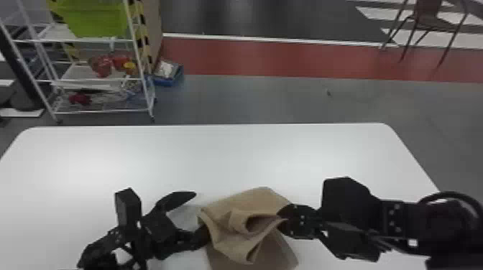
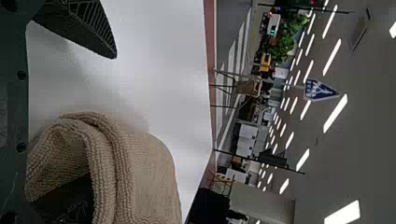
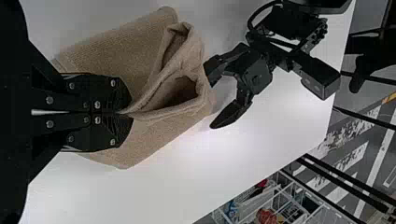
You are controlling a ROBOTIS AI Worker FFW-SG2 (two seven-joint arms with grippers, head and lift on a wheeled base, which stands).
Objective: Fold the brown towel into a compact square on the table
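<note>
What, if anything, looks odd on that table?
The brown towel looks askew: its top is rumpled and twisted, with a fold pinched in the right tool and one finger of the open left tool tucked into it. I see no spill or damage.

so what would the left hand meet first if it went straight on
Probably the brown towel; the left hand seems to have one finger tucked into it, though depth is unclear.

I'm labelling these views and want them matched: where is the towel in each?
Head view: towel near the bottom edge, between left tool and right tool.
Left wrist view: towel curled over one left tool finger.
Right wrist view: towel pinched by right tool.
Shared landmark: white table.
</note>
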